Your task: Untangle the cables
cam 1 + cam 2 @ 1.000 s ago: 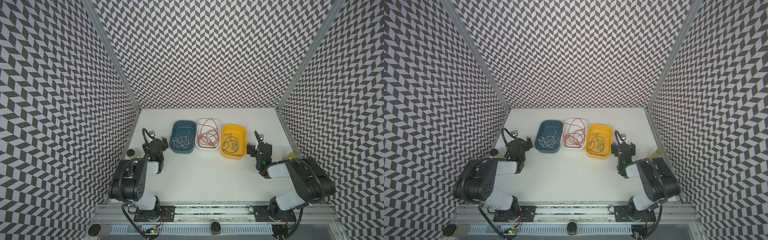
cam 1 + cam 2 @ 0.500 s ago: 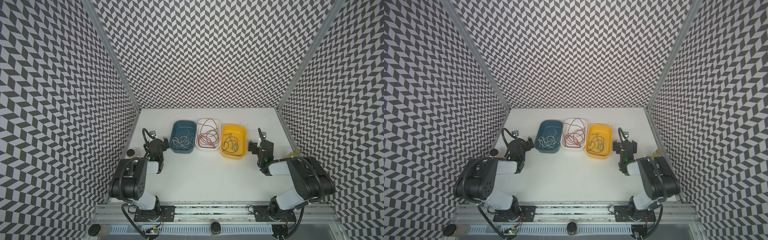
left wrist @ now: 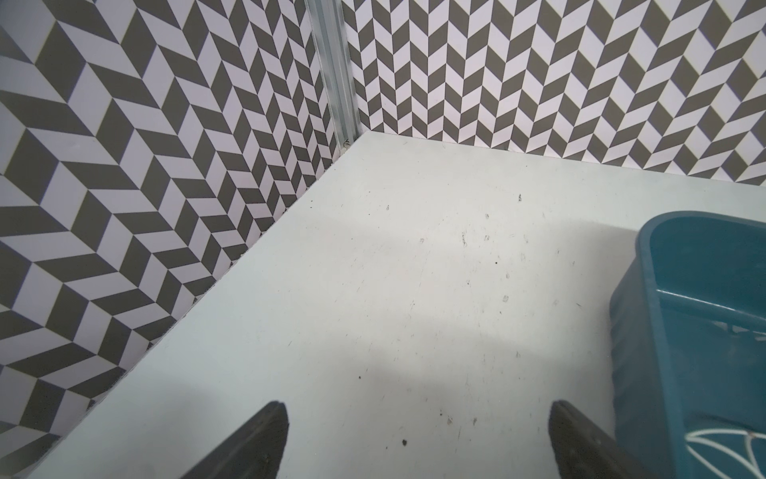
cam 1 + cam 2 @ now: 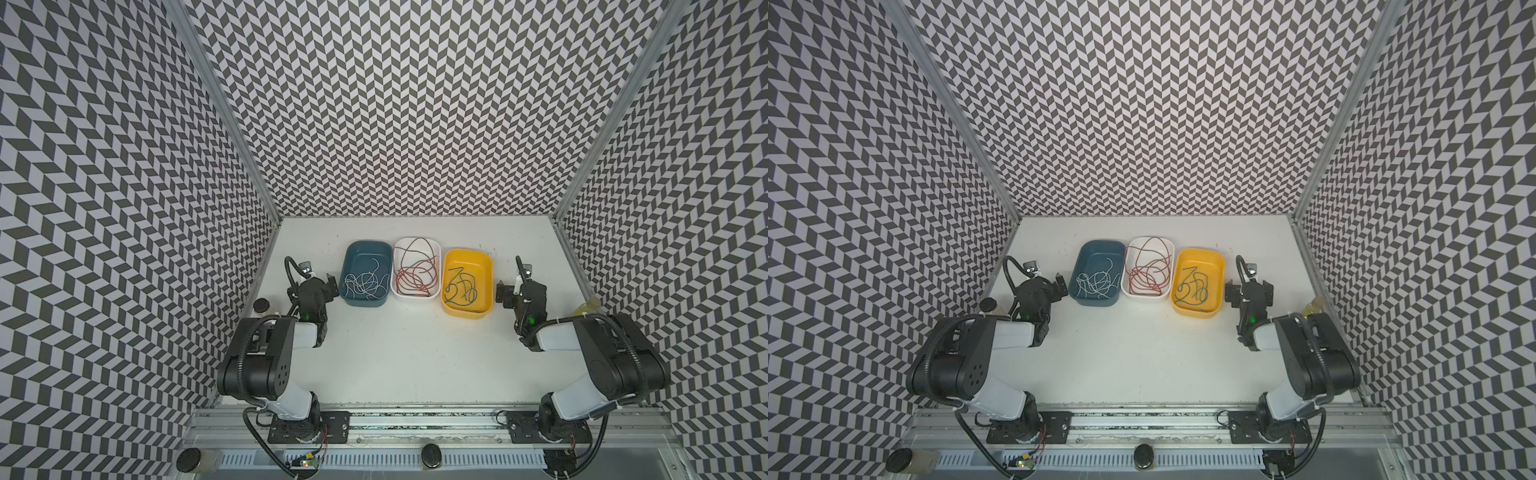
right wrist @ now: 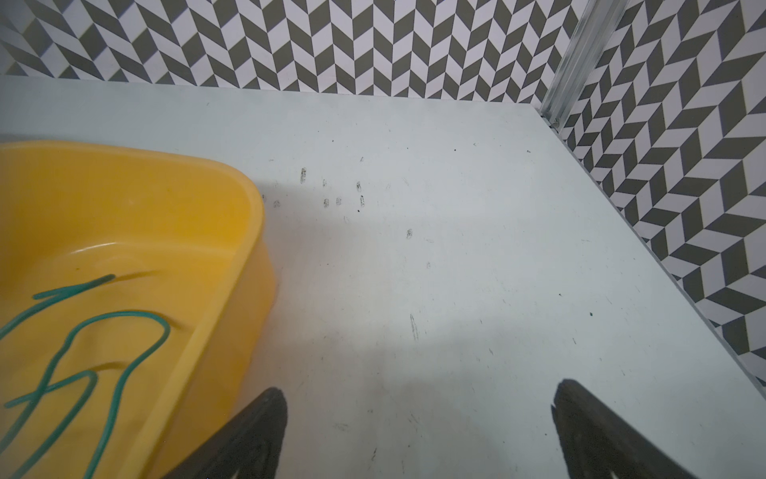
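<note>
The cables lie apart in three tubs, in both top views. A white cable is in the blue tub, a red-brown cable in the white tub, and a dark green cable in the yellow tub. My left gripper stands open over bare table just left of the blue tub; its jaws hold nothing. My right gripper is open just right of the yellow tub, where the green cable shows; nothing sits between its fingertips.
Patterned walls close in the white table on three sides. A black-capped jar stands by the left wall and a yellowish bottle by the right wall. The arms' bases sit on a metal rail at the front.
The right gripper has turned and shifted slightly to the right, away from the yellow tub's side. The left arm and the cables have not moved.
</note>
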`<move>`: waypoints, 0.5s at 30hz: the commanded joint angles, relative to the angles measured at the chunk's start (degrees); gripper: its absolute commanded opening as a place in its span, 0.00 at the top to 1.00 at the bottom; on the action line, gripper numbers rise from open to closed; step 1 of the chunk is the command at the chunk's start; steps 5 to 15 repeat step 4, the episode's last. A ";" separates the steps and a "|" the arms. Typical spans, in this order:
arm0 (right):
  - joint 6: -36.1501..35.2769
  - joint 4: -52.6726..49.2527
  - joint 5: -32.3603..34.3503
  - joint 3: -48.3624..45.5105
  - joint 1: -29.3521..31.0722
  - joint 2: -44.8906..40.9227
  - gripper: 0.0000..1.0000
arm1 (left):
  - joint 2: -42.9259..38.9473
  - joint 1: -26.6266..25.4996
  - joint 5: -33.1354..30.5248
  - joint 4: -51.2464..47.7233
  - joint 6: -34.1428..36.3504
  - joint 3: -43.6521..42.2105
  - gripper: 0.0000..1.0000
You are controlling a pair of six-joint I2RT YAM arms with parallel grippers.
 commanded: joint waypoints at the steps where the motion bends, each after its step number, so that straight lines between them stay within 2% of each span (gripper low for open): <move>1: -0.32 2.51 -0.36 0.33 -0.24 0.05 0.00 | -0.06 0.19 0.22 0.70 -0.34 0.06 0.00; 15: -0.29 2.62 -0.36 0.39 -0.27 -0.04 0.00 | -0.34 0.03 -0.03 1.53 -0.19 -0.61 0.00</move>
